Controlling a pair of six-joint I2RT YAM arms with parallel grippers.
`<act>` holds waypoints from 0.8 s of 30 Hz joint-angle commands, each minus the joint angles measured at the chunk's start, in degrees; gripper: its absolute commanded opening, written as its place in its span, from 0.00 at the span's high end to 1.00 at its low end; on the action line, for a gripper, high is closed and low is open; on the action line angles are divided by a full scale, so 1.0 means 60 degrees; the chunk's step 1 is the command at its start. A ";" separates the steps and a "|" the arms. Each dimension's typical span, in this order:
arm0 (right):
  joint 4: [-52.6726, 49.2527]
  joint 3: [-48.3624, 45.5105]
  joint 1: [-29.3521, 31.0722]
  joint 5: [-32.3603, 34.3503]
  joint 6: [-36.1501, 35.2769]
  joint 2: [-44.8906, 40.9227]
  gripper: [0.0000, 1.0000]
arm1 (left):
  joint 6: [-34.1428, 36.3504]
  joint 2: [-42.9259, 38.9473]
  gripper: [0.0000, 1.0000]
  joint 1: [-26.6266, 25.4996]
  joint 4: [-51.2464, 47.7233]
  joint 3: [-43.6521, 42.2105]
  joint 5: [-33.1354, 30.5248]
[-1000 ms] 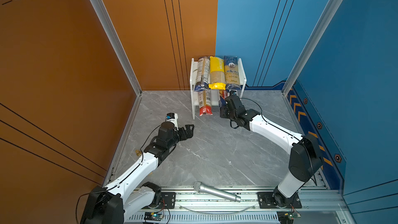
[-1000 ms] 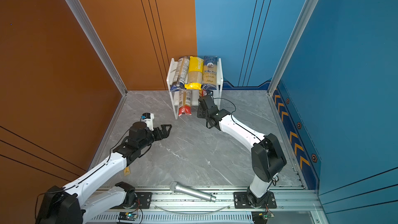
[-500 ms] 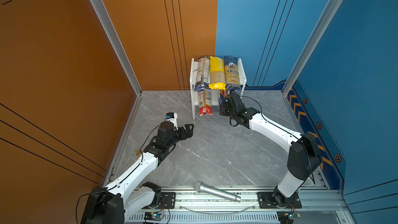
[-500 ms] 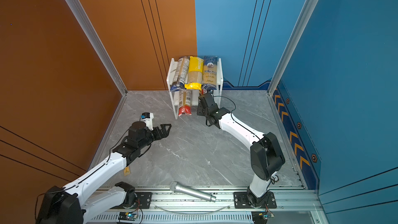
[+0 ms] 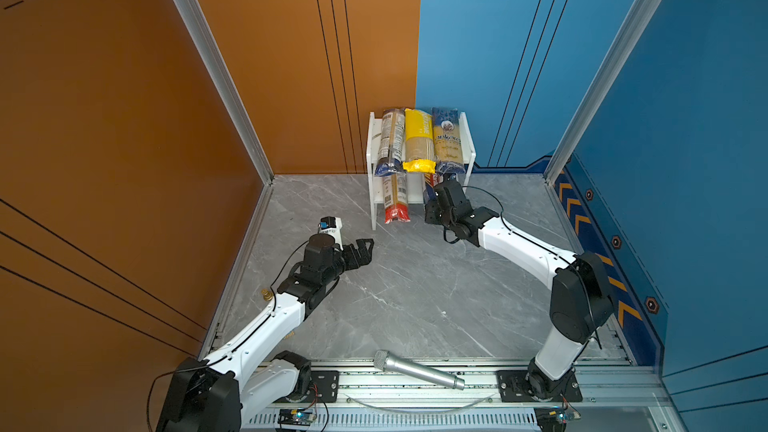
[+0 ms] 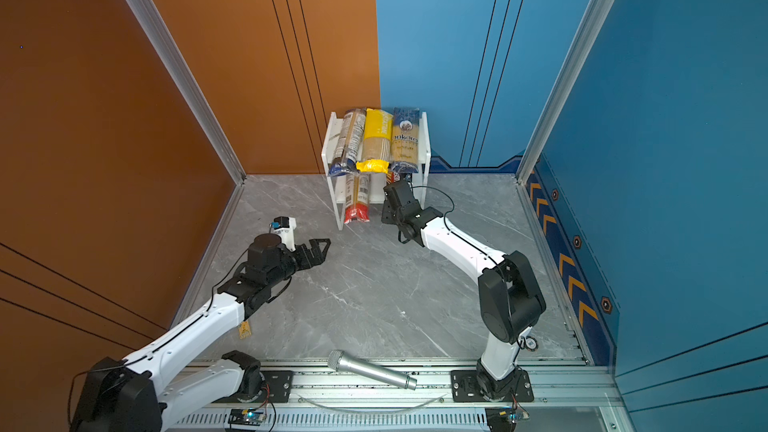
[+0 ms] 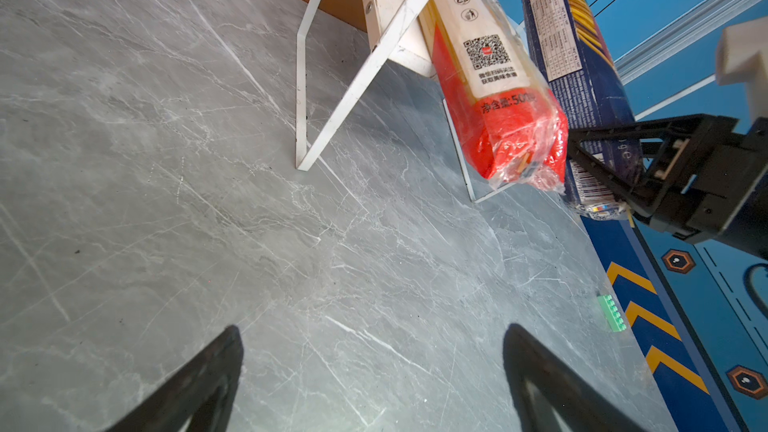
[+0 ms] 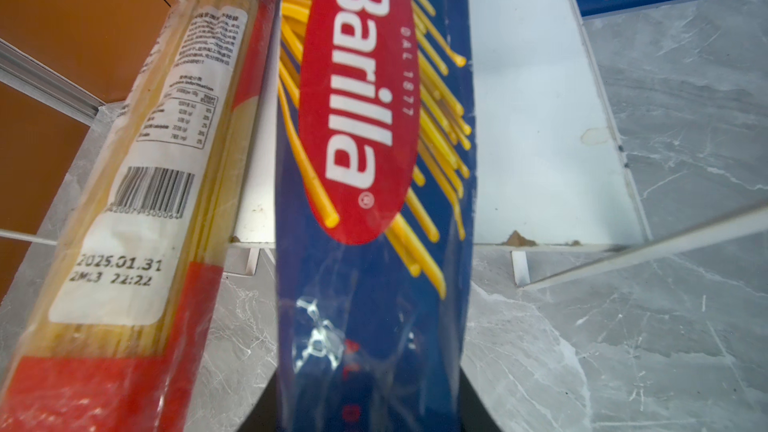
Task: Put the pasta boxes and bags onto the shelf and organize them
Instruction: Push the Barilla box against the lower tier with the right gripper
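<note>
Marble floor (image 5: 395, 284), Barilla pack (image 8: 374, 160) hiding right fingers (image 8: 473, 413)

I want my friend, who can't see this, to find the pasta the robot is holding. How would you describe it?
Look at the white shelf against the back wall, where orange meets blue. Two packs stick out of its lower level. It's the dark-blue Barilla pack in the right gripper, not the red-ended pack beside it.

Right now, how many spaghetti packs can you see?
5. Three lie side by side on the shelf's top board: clear pack, yellow pack, Ankara pack. Below: red-ended pack and Barilla pack, in the right gripper.
</note>
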 commanded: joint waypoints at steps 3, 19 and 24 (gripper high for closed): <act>0.1421 0.0710 -0.0035 0.0565 -0.0345 -0.0274 1.00 | -0.0006 0.0033 0.02 0.0089 0.0117 -0.0112 0.0161; 0.1404 0.0795 -0.0082 0.0597 -0.0477 -0.0127 0.90 | -0.0021 0.0063 0.02 0.0109 0.0138 -0.0133 0.0188; 0.1368 0.0791 -0.0078 0.0730 -0.0462 -0.0012 0.80 | -0.0021 0.0052 0.02 0.0102 0.0125 -0.0145 0.0184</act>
